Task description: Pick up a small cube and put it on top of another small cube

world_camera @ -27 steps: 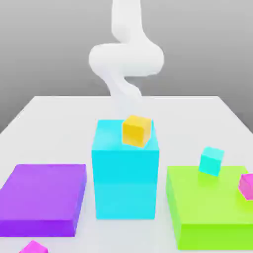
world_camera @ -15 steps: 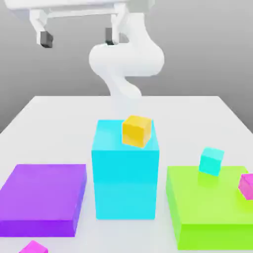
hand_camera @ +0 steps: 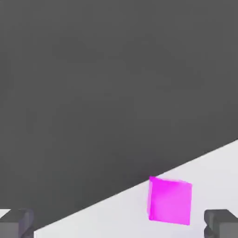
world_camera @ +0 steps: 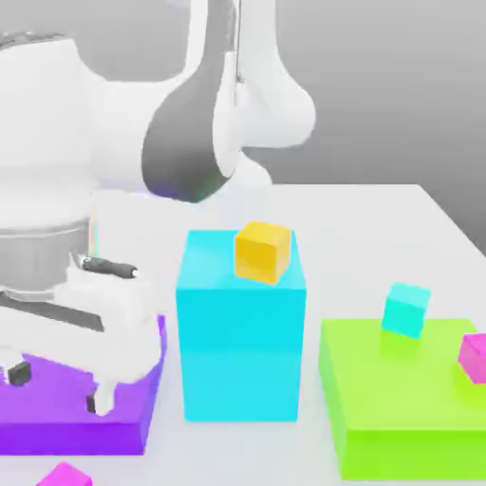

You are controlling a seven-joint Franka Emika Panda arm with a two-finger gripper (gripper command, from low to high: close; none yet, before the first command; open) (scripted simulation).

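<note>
A small magenta-pink cube lies on the white table at the front of the exterior view's left, partly cut off by the picture's edge. The hand view shows a magenta cube near the table's edge, between and beyond my fingertips. My gripper hangs open and empty just above the purple block, behind that cube; its dark fingertips also frame the hand view. The small yellow-orange cube rests tilted on top of the tall cyan block in the middle.
A flat green block on the exterior view's right carries a small teal cube and a second magenta cube at its right edge. The white arm looms large over the left half of the scene.
The arm has swung down from high above the table to low over the purple block on the left. The gripper stays open. No cube has moved.
</note>
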